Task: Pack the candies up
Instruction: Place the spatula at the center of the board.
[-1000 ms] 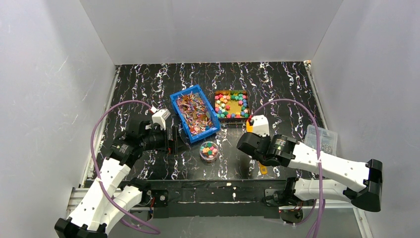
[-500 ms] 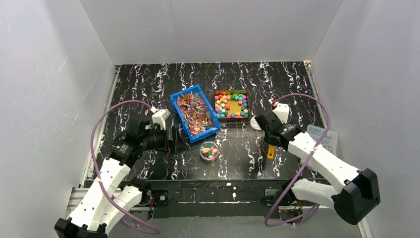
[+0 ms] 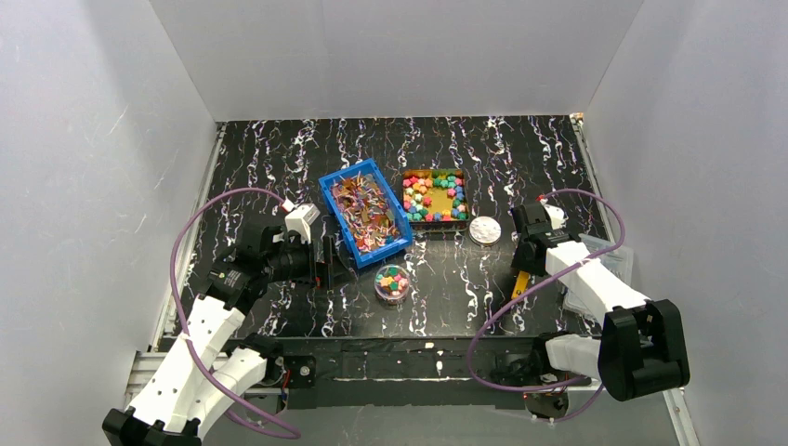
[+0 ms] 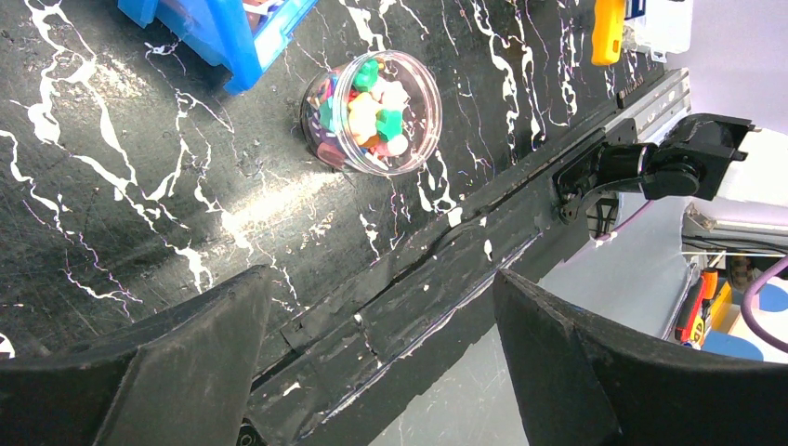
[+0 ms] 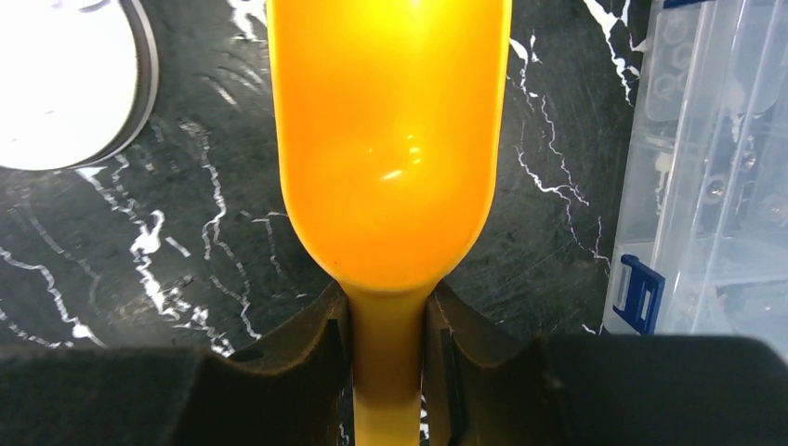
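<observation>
We see candies (image 3: 412, 206) ringing gold tray (image 3: 439, 197), upper centre of overhead view. More heaped in clear jar (image 3: 392, 282) at centre, just below blue bin (image 3: 327, 184). Left gripper (image 4: 379, 279) hangs left of jar, fingers spread wide, holding nothing. Right gripper (image 5: 388, 325), right of centre, pinches handle of yellow scoop (image 5: 388, 139). Scoop bowl empty, between white lid (image 5: 56, 84) and clear plastic box (image 5: 711, 158).
</observation>
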`<state>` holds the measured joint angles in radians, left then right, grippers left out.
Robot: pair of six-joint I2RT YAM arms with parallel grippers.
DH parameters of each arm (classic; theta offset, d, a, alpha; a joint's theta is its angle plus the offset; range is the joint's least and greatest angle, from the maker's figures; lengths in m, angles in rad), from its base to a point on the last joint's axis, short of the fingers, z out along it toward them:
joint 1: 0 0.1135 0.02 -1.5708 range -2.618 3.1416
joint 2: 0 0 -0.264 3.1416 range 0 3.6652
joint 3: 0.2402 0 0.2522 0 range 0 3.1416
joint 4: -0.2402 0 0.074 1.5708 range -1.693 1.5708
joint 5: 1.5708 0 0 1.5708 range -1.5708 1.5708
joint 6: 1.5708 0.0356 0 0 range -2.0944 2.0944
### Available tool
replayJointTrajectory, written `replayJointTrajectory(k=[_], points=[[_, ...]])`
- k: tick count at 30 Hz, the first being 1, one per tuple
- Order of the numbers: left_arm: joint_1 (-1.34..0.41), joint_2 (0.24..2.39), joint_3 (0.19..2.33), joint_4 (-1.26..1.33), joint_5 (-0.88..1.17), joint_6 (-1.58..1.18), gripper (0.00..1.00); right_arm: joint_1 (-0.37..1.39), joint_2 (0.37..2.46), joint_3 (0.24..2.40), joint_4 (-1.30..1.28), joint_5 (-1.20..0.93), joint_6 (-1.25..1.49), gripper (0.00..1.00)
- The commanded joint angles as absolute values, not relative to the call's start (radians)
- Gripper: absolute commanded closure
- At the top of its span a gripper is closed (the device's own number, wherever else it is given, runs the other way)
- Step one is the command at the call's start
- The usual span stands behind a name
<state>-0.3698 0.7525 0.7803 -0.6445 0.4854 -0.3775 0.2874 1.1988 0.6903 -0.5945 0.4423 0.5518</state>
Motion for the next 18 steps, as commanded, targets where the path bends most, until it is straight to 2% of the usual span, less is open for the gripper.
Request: replayJointTrajectory(k=[1,4,7,14,18], points=[[-0.372,0.755,0.788,-0.658,0.488,-0.367,0.13,0.235,1.216,0.66,-0.517,0.386,0.518,0.97],[-0.372,0.755,0.788,-0.658,0.488,-0.367,0.13,0.221,1.217,0.654,-0.505,0.378,0.525,0.97],[-0.372,0.752,0.787,-0.658,0.487,-0.367,0.13,0.206,1.223,0.639,-0.486,0.378,0.526,0.88],[-0.372,0.753,0.787,-0.658,0.488,-0.367,0.13,0.18,1.247,0.629,-0.47,0.362,0.532,0.76],[-0.371,0.756,0.787,-0.658,0.487,-0.367,0.13,0.175,1.26,0.635,-0.473,0.36,0.528,0.65]])
